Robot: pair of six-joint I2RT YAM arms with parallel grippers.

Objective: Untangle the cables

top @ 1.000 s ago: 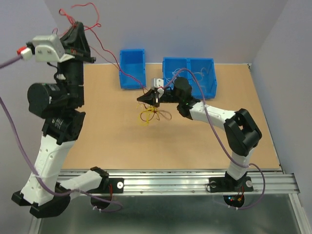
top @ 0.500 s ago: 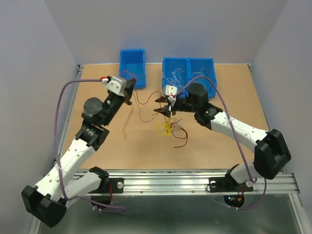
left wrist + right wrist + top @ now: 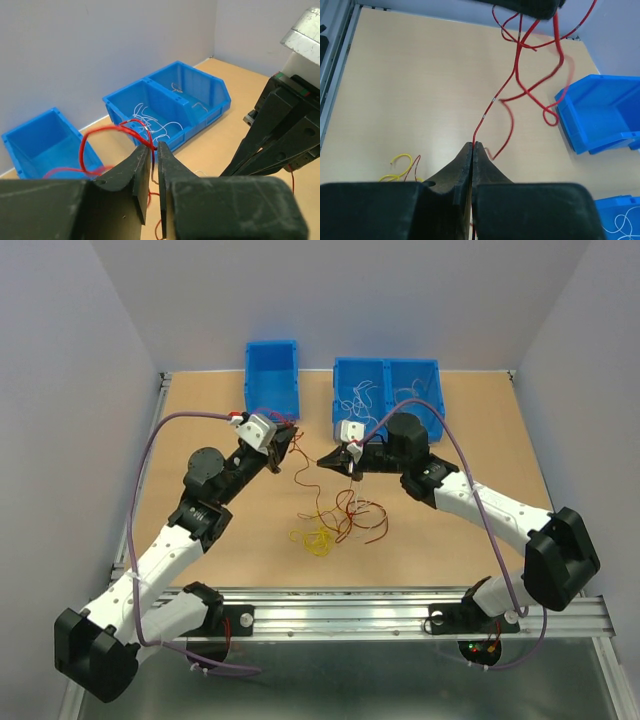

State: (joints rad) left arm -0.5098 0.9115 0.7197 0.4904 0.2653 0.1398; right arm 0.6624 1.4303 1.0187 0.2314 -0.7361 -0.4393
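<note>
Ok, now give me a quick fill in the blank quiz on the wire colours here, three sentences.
1. The right gripper is shut on a thin wire coloured ___.
2. The wires lying in the double blue bin are ___.
3. On the table, the loops at the clump's near edge are ___.
Missing words: red; white; yellow.

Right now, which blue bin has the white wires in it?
The wide two-part bin on the right; white wires lie inside. The narrow single bin shows none.

Bright even light, soft shadows, close foreground slightly blurred.
</note>
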